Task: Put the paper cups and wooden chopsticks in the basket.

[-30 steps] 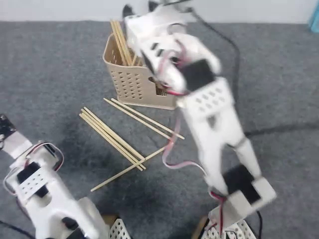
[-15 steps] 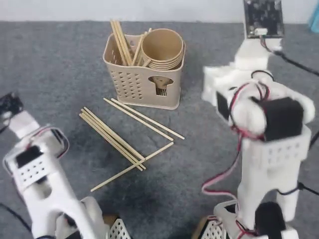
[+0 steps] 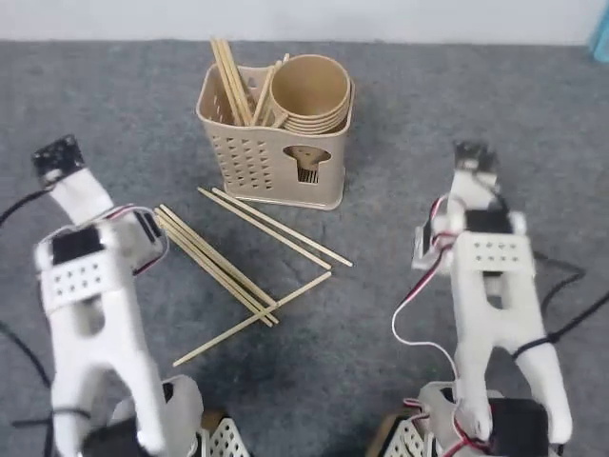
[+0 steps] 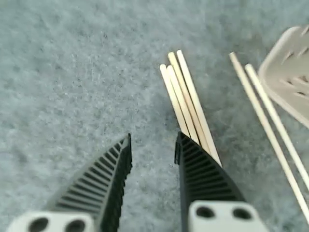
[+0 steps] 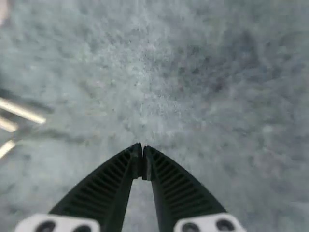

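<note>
A beige perforated basket (image 3: 249,162) stands at the back of the grey carpet, holding a stack of paper cups (image 3: 309,90) and a few upright wooden chopsticks (image 3: 228,76). Loose chopsticks lie in front of it: a bundle (image 3: 214,259), a pair (image 3: 276,228) and a single one (image 3: 252,319). My left gripper (image 4: 153,142) is open just above the carpet, with the end of the bundle (image 4: 186,101) beside one finger, outside the jaws. My right gripper (image 5: 141,149) is shut on nothing over bare carpet, right of the basket.
The left arm (image 3: 86,286) stands at the left and the right arm (image 3: 490,276) at the right, cables trailing from both. A corner of the basket (image 4: 289,72) and the chopstick pair (image 4: 270,125) lie past the left gripper.
The right arm has left the basket, where the cups now sit, swung right and come down low. The left arm has moved forward to the chopstick bundle.
</note>
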Available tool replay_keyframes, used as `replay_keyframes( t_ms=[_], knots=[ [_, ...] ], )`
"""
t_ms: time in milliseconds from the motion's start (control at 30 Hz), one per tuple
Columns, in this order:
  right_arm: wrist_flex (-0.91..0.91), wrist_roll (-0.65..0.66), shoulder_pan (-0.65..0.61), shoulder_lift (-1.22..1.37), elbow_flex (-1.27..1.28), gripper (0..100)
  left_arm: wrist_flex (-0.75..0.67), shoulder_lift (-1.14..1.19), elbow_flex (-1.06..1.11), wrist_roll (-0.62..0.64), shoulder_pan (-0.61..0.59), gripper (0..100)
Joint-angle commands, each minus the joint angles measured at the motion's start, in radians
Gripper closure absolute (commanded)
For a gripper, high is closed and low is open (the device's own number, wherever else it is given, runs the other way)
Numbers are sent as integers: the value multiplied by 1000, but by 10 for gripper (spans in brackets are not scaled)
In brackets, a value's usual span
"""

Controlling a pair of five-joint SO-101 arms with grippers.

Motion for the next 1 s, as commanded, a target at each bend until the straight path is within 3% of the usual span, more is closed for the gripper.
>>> replay_keyframes(
  t_ms=[0,167,500,767,967],
  knots=[
    [-220,14,-10,-48,138,990,8,204,-137,55,8,863],
    [-426,20,-38,-58,292,990,3,440,-272,123,9,863],
    [-444,20,-39,-58,302,990,28,806,-472,184,8,863],
    [-449,21,-39,-51,302,990,95,876,-575,184,9,955],
    [-449,25,-39,-48,302,990,204,873,-659,127,15,936]
  ],
)
